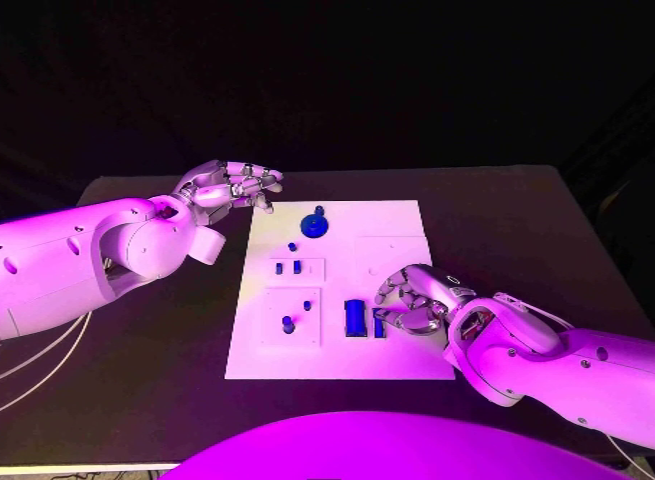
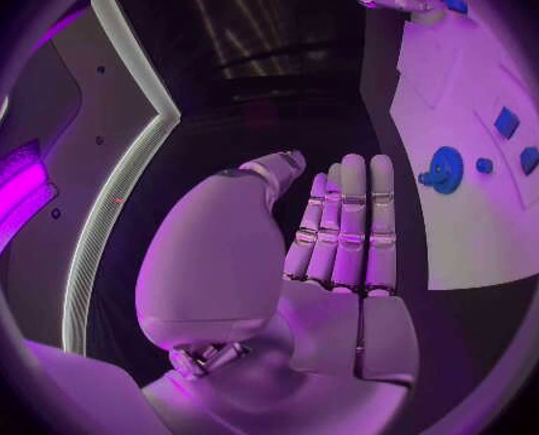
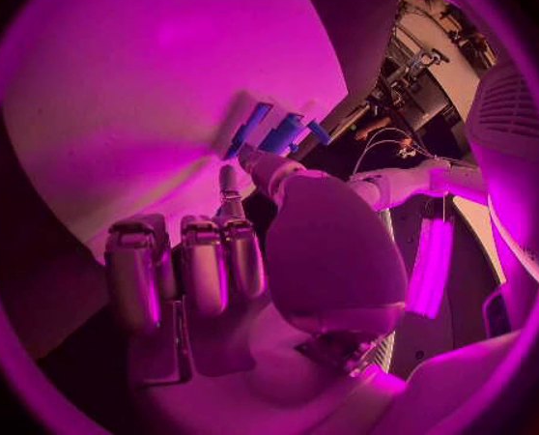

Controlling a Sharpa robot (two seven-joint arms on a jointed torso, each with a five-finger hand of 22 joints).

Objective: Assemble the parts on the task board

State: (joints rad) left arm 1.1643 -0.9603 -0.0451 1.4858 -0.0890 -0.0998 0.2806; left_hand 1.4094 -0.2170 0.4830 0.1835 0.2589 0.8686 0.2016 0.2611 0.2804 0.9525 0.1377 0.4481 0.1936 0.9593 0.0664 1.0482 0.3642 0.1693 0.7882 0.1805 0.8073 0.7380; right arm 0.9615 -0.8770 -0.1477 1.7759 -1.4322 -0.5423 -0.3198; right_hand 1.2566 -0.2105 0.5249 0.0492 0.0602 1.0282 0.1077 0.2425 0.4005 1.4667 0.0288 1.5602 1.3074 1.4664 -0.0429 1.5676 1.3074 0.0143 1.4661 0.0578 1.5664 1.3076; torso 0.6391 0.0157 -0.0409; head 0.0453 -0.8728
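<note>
Nearest the blue cylinder (image 1: pixel 355 318) (long axis near-to-far), just to its right on the task board (image 1: pixel 399 225), is a narrow blue bar; the right hand (image 1: pixel 411 300) has its fingers curled, apparently holding nothing.

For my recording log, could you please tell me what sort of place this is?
Probably a robotics lab test bench: a black table carrying a white task board with small blue parts, worked by two silver robot hands, left robot hand and right robot hand.
</note>
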